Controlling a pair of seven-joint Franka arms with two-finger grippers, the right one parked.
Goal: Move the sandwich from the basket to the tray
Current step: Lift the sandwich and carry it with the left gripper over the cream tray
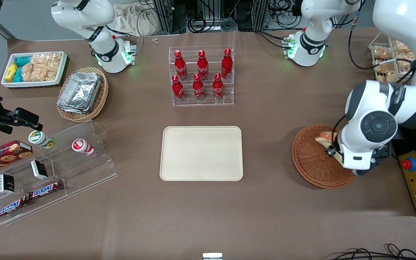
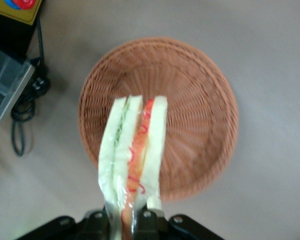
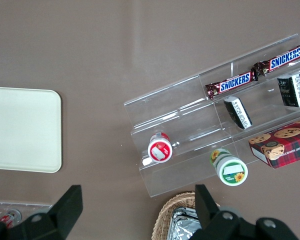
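My left gripper (image 2: 127,220) is shut on the sandwich (image 2: 135,155), a wrapped wedge of pale bread with red and green filling, and holds it above the round reddish-brown wicker basket (image 2: 190,100). In the front view the sandwich (image 1: 325,139) shows over the basket (image 1: 312,162), partly hidden by the arm's wrist, and the gripper (image 1: 332,151) is above the basket at the working arm's end of the table. The basket holds nothing else. The cream-beige tray (image 1: 201,153) lies bare at the table's middle and shows in the right wrist view (image 3: 22,130).
A clear rack of red bottles (image 1: 201,76) stands farther from the front camera than the tray. A control box with a red button (image 1: 414,177) lies beside the basket. A tan oval basket of foil containers (image 1: 82,93), a white snack bin (image 1: 34,68) and acrylic shelves (image 1: 49,169) lie toward the parked arm's end.
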